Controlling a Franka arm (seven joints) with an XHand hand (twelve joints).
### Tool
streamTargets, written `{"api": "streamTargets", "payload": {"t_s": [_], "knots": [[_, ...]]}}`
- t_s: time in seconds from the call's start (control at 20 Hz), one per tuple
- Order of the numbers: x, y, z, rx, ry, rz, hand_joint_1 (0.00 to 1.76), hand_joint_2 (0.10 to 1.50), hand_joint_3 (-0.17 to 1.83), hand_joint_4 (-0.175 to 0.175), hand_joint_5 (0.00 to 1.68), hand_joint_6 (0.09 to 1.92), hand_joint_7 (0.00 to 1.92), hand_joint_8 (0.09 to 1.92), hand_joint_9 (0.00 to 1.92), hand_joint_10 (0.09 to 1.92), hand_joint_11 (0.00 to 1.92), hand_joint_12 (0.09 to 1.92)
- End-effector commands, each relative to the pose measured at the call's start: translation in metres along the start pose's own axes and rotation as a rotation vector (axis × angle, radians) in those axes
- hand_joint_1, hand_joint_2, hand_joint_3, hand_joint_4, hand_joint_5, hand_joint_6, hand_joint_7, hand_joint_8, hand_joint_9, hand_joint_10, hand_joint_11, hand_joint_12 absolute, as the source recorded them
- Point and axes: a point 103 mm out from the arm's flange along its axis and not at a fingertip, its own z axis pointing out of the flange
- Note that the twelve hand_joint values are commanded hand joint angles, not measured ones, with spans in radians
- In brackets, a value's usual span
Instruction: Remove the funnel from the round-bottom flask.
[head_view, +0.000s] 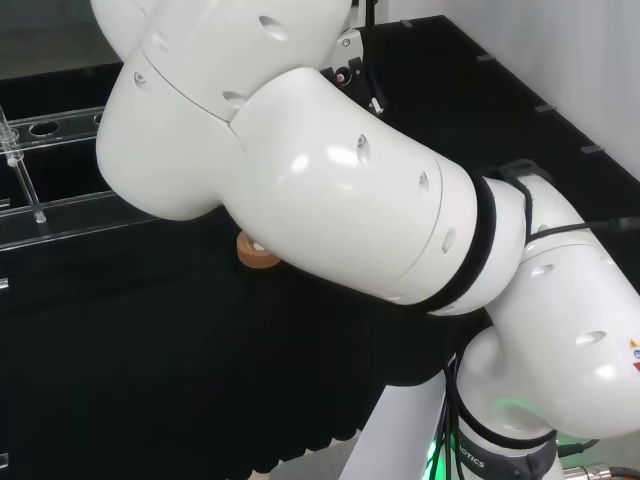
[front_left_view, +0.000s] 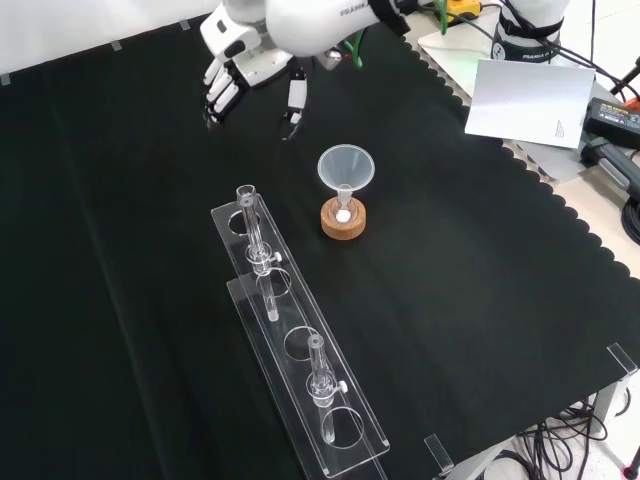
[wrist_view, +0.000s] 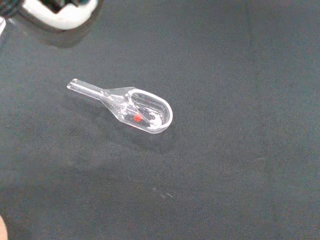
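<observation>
- The hand (front_left_view: 228, 75) is hovering with fingers relaxed and holding nothing, at about 10 o'clock from the funnel (front_left_view: 346, 168) in the front view.
- The funnel is sitting upright in the flask on its cork ring (front_left_view: 345, 220), just beside the rack (front_left_view: 300, 345).
- Best approach, I judge: be pinching the funnel's rim and lifting straight up, keeping the flask seated.

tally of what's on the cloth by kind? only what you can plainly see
Funnel: 1
Cork stand: 1
Clear rack: 1
Glass tubes in the rack: 2 plainly seen
Clear scoop: 1
Total: 6
The flask itself is too hard to make out under the funnel. The hand hangs open, apart from the funnel.
</observation>
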Motion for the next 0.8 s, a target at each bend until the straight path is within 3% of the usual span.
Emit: {"api": "streamTargets", "payload": {"t_s": [0.05,0.4,0.8], "knots": [[-0.001,-0.032,-0.016,-0.008,0.010,0.014,0.78,0.65,0.33,-0.023,0.41,0.30,0.34,0.68,0.64,0.54,0.47,1.26],[0.013,-0.070,-0.033,-0.020,0.009,0.006,0.77,0.65,0.33,-0.021,0.41,0.28,0.31,0.68,0.62,0.55,0.45,1.28],[0.056,-0.116,-0.053,0.027,-0.007,-0.044,0.71,0.66,0.31,-0.031,0.33,0.13,0.19,0.69,0.49,0.61,0.40,1.34]]}}
